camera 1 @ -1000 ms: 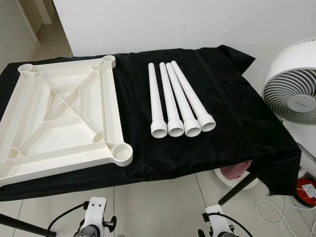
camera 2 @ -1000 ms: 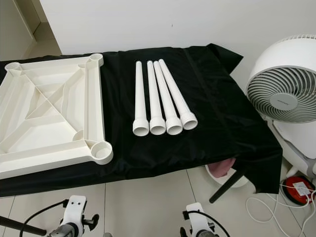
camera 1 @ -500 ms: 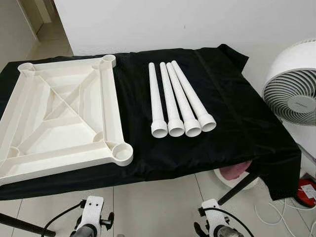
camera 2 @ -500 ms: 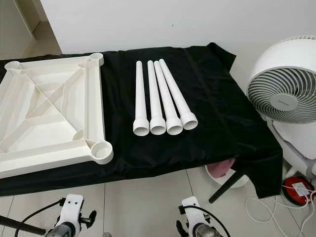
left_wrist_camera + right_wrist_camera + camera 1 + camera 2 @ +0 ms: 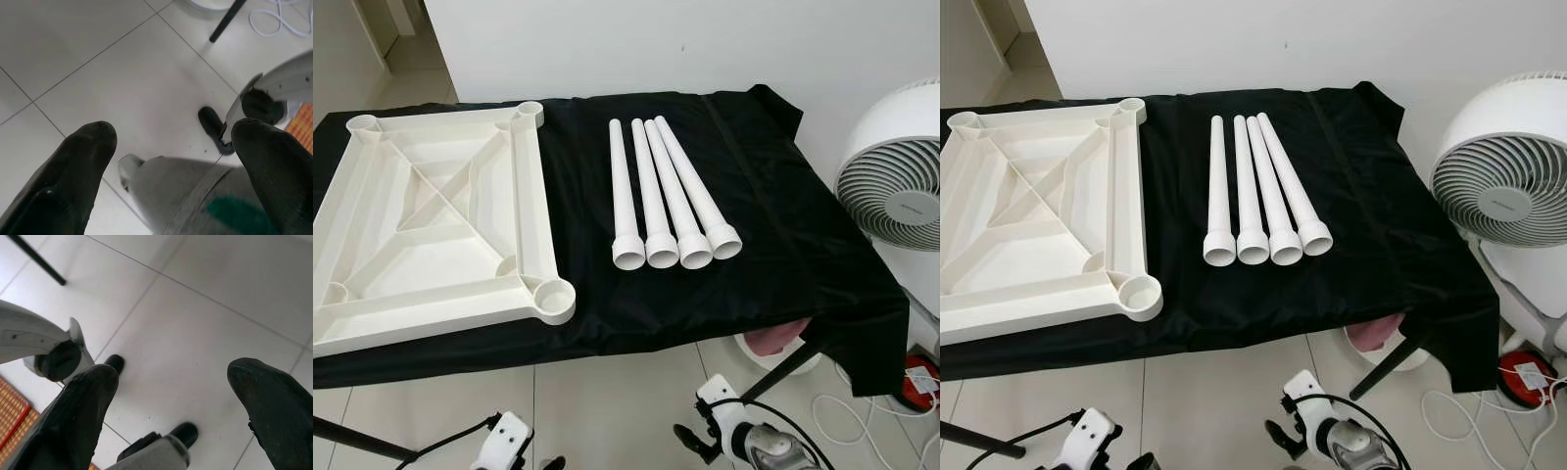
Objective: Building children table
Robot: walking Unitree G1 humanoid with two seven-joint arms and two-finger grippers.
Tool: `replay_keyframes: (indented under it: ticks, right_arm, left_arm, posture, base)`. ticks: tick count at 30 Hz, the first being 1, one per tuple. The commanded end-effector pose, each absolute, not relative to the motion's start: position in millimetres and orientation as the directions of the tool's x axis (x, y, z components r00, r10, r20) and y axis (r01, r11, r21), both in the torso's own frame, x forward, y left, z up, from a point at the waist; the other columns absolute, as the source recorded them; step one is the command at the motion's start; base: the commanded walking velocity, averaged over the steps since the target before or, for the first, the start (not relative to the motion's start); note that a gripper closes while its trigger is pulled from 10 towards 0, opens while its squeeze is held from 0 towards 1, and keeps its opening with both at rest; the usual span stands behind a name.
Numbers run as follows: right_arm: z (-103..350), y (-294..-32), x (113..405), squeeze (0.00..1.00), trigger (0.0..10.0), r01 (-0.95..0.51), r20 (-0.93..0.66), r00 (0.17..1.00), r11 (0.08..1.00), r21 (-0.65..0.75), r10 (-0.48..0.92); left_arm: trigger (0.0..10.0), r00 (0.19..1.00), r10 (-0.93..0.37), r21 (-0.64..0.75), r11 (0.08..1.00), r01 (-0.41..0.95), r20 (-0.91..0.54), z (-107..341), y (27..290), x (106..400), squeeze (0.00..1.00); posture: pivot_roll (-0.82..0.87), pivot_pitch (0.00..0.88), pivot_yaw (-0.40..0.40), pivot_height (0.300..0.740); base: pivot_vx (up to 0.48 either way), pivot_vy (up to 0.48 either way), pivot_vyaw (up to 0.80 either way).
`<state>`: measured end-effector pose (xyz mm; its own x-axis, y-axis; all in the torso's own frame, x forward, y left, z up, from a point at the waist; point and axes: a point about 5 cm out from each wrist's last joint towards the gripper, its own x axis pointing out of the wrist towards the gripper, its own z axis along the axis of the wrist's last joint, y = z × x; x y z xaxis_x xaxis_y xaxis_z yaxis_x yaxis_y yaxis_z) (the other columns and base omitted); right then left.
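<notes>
View shifted since a second ago: right gripper (image 5: 171,406) risen at lower right, left gripper (image 5: 171,176) lower; both spread wide, empty; upturned white plastic tabletop (image 5: 435,225), four white plastic legs (image 5: 671,206) untouched on black cloth (image 5: 783,225) – reach starting

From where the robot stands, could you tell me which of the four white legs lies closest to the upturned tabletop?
The leftmost leg of the row: it lies nearest the tabletop, with the other three legs fanned out on its far side, toward the fan.

White tabletop (image 5: 440,230) lies upside down, ribbed underside up, with round corner sockets. Four white legs (image 5: 668,201) lie side by side just beside it, flared ends nearest the camera.
</notes>
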<state>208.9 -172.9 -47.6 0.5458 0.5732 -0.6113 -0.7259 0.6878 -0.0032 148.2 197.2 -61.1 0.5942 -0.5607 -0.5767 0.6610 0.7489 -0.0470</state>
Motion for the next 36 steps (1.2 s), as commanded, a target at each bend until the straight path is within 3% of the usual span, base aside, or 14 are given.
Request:
replay_keyframes:
  ticks: [1,8,11,15,16,17,18,19,20,21,23,27,31,36]
  right_arm:
    - [-45,-173,209,0.00,10.0,-0.759,-0.595,0.522,0.652,0.004,0.611]
    - [-32,-166,213,0.00,10.0,-0.849,-0.519,0.440,0.528,0.026,0.733]
    - [-22,-165,214,0.00,10.0,-0.901,-0.475,0.364,0.432,0.039,0.802]
    - [-22,-165,214,0.00,10.0,-0.901,-0.475,0.364,0.432,0.039,0.802]
    - [-15,-166,215,0.00,10.0,-0.923,-0.454,0.321,0.383,0.049,0.831]
    - [-3,-170,217,0.00,10.0,-0.956,-0.441,0.223,0.283,0.074,0.869]
    - [-3,-170,217,0.00,10.0,-0.956,-0.441,0.223,0.283,0.074,0.869]
    - [6,-173,218,0.00,10.0,-0.973,-0.431,0.149,0.209,0.095,0.890]
    - [6,-173,218,0.00,10.0,-0.973,-0.431,0.149,0.209,0.095,0.890]
    - [18,-176,218,0.00,10.0,-0.986,-0.421,0.078,0.133,0.104,0.904]
    - [18,-176,218,0.00,10.0,-0.986,-0.421,0.078,0.133,0.104,0.904]
    - [49,-177,223,0.00,10.0,-0.998,-0.403,-0.025,-0.003,0.055,0.915]
    - [57,-176,225,0.00,10.0,-0.999,-0.395,-0.040,-0.028,0.035,0.918]
    - [91,-168,243,0.00,10.0,-0.998,-0.288,0.004,-0.013,-0.059,0.958]
  left_arm:
    - [10.0,0.511,-0.646,-0.091,0.666,0.740,-0.568,-59,195,142,0.00]
    - [10.0,0.515,-0.702,-0.070,0.621,0.780,-0.492,-48,191,139,0.00]
    - [10.0,0.473,-0.769,-0.075,0.553,0.830,-0.431,-38,182,134,0.00]
    - [10.0,0.473,-0.769,-0.075,0.553,0.830,-0.431,-38,182,134,0.00]
    - [10.0,0.448,-0.800,-0.078,0.516,0.853,-0.400,-29,179,135,0.00]
    - [10.0,0.402,-0.843,-0.047,0.446,0.894,-0.358,-4,177,142,0.00]
    - [10.0,0.402,-0.843,-0.047,0.446,0.894,-0.358,-4,177,142,0.00]
    - [10.0,0.361,-0.873,-0.029,0.391,0.920,-0.329,14,173,144,0.00]
    - [10.0,0.361,-0.873,-0.029,0.391,0.920,-0.329,14,173,144,0.00]
    - [10.0,0.310,-0.901,-0.010,0.328,0.945,-0.302,37,169,145,0.00]
    - [10.0,0.310,-0.901,-0.010,0.328,0.945,-0.302,37,169,145,0.00]
    - [10.0,0.211,-0.943,0.029,0.210,0.977,-0.258,89,165,162,0.00]
    - [10.0,0.199,-0.949,0.046,0.193,0.980,-0.246,101,165,171,0.00]
    - [10.0,0.217,-0.956,0.091,0.202,0.975,-0.197,125,160,187,0.00]
  posture:
    - [-0.02,0.058,0.035,0.740]
    - [0.00,0.077,0.031,0.740]
    - [0.00,0.076,0.030,0.740]
    - [0.00,0.076,0.030,0.740]
    - [0.00,0.076,0.030,0.740]
    - [0.00,0.064,0.030,0.740]
    - [0.00,0.064,0.030,0.740]
    - [-0.01,0.062,0.033,0.740]
    - [-0.01,0.062,0.033,0.740]
    - [-0.01,0.062,0.033,0.740]
    - [-0.01,0.062,0.033,0.740]
    - [-0.02,0.049,0.035,0.740]
    - [-0.02,0.042,0.040,0.740]
    - [-0.02,0.027,0.045,0.740]
  base:
    - [0.000,0.000,0.00]
    - [0.000,0.000,0.00]
    - [0.000,0.000,0.00]
    - [0.000,0.000,0.00]
    - [0.000,0.000,0.00]
    - [0.000,0.000,0.00]
    - [0.000,0.000,0.00]
    - [0.000,0.000,0.00]
    - [0.000,0.000,0.00]
    - [0.000,0.000,0.00]
    - [0.000,0.000,0.00]
    - [0.000,0.000,0.00]
    - [0.000,0.000,0.00]
    - [0.000,0.000,0.00]
